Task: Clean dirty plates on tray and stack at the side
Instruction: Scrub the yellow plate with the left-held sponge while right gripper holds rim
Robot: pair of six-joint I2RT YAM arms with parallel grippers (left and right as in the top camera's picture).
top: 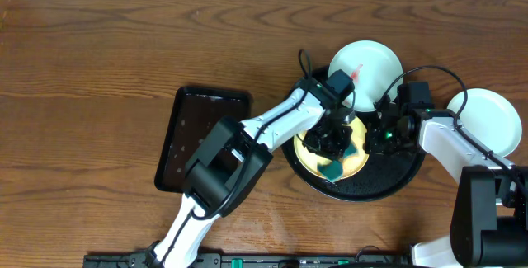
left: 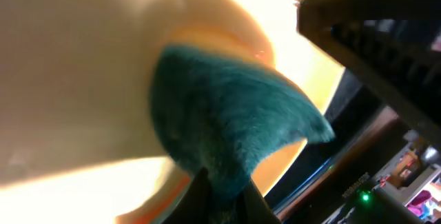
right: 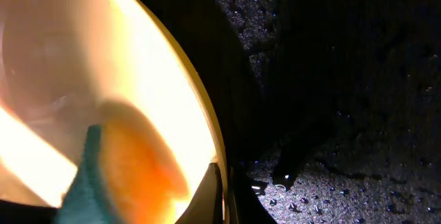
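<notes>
Your left claw [left: 224, 200] clamping teal sponge [left: 227, 124] on glossy pale yellow plate [top: 360, 164], sitting in droplet-speckled black tray [top: 389, 177] near left edge. Right claw [right: 222, 196] hanging at plate rim; jaws shut.

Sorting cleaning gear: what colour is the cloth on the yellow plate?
The cloth is teal; left wrist view shows it best.

Overhead evenly lit; wrist views blurred, plate [right: 103, 65] overexposed.
</notes>
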